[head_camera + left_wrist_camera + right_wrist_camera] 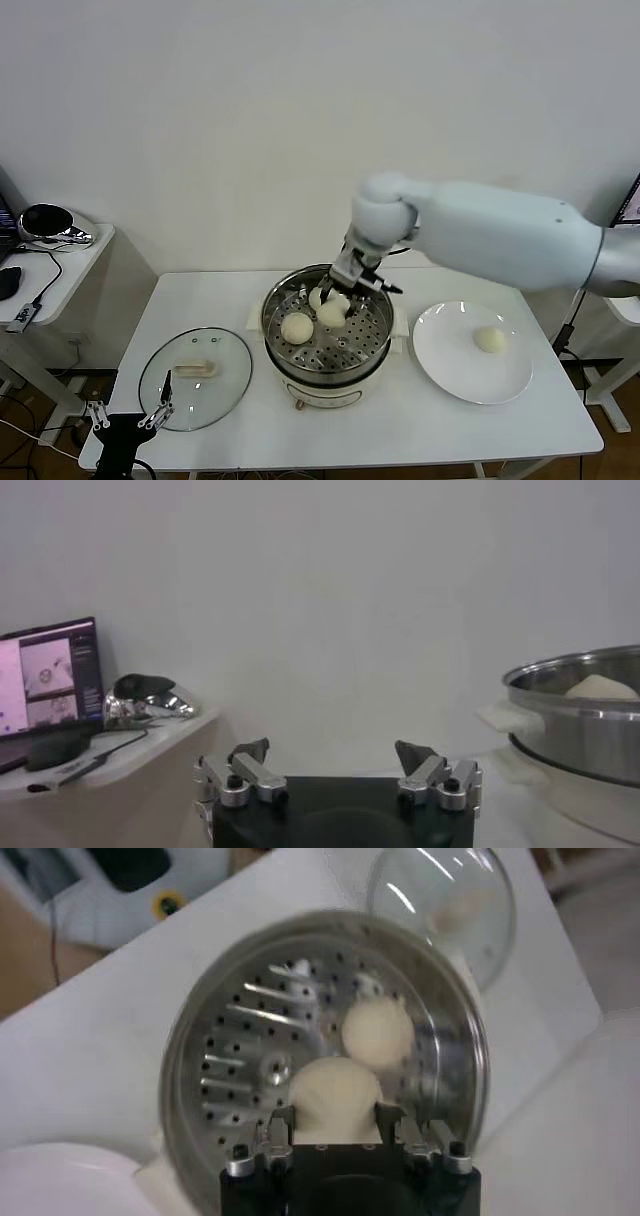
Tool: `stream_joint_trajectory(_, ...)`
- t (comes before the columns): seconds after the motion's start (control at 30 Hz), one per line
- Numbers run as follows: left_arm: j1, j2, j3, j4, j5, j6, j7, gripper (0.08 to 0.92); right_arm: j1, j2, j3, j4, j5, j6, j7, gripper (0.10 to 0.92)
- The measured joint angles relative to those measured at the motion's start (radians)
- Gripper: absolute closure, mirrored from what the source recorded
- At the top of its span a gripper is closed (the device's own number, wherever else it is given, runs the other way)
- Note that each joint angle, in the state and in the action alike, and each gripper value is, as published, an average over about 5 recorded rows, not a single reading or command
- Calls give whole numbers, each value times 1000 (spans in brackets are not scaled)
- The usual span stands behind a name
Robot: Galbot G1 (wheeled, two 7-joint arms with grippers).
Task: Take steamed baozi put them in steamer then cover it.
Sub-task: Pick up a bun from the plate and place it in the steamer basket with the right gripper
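A: Count in the steamer point(300, 365)?

B: Looks like three buns inside: one loose on the tray point(297, 327), one beside it point(331, 314), one more behind point(320, 297), though hard to separate the last two under the arm. In the right wrist view, only two clearly told apart.

A: Right gripper point(340, 296)?

B: Over the pot, clamped on a bun point(336, 1094), bun still moving well above the holed tray. Not let go yet.

A: Left gripper point(335, 758)?

B: Parked off the table's front left corner, spread wide, holding nothing.

A: Left to do?

B: One bun alone on the white plate point(452, 385), at point(489, 339), right of the steamer. Glass lid point(195, 377) flat on the table, left of the steamer, untouched. So: release this one, fetch the last, then cover. Probably a bit past halfway.
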Motion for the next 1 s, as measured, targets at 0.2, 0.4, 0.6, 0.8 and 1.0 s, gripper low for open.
stream_joint_trajectory(0.2, 2, -5, -1, 3, 0, -3, -1, 177, -13, 17, -36, 28, -59, 65, 9, 508)
stream_joint_trajectory(0.4, 4, -7, -1, 5, 0, -7, -2, 177, -37, 23, -48, 46, -104, 102, 23, 508)
stream_joint_trajectory(0.6, 5, -10, -1, 7, 0, -10, -2, 177, -64, 35, -50, 43, -141, 132, 38, 499)
stream_joint_trajectory(0.8, 6, -10, -2, 10, 0, -13, -3, 177, -75, 42, -53, 41, -159, 155, 47, 438)
stream_joint_trajectory(1.0, 4, -9, -1, 11, 0, -13, -2, 177, -56, 34, -44, 46, -155, 176, 45, 292)
